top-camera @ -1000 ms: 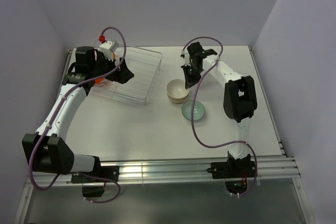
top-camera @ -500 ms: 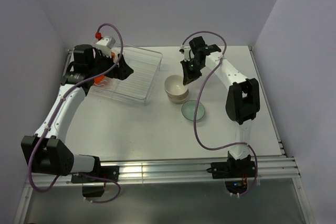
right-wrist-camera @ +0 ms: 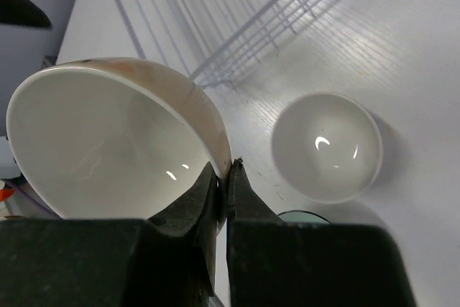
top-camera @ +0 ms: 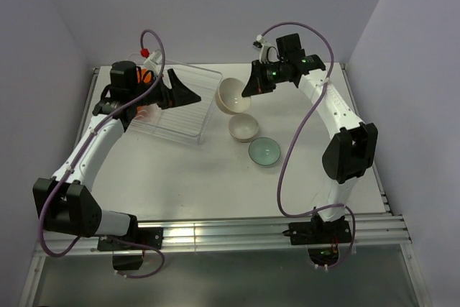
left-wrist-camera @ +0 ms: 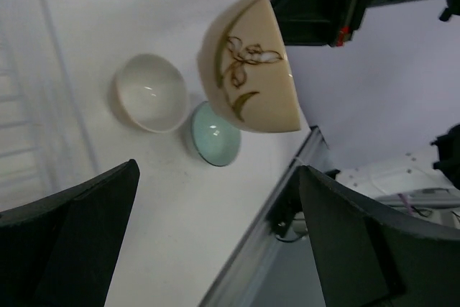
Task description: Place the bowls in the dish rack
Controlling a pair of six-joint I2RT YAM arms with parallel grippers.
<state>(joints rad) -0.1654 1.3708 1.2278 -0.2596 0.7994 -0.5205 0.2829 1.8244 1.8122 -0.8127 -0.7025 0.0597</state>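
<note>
Left gripper (top-camera: 188, 95) hangs open over the dish rack (top-camera: 203, 84), obstructing entry from the right, where the raised cream bowl (top-camera: 233, 95) hangs. Near table (top-camera: 180, 177): unobstructed passage.

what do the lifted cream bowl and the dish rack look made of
Lifted cream bowl: probably glazed ceramic; glossy, with sharp highlights inside and a painted brown flower outside. Dish rack: the clear walls look like hard plastic, the table showing through them; the wire rack inside looks like thin white coated metal, though that is less sure.
</note>
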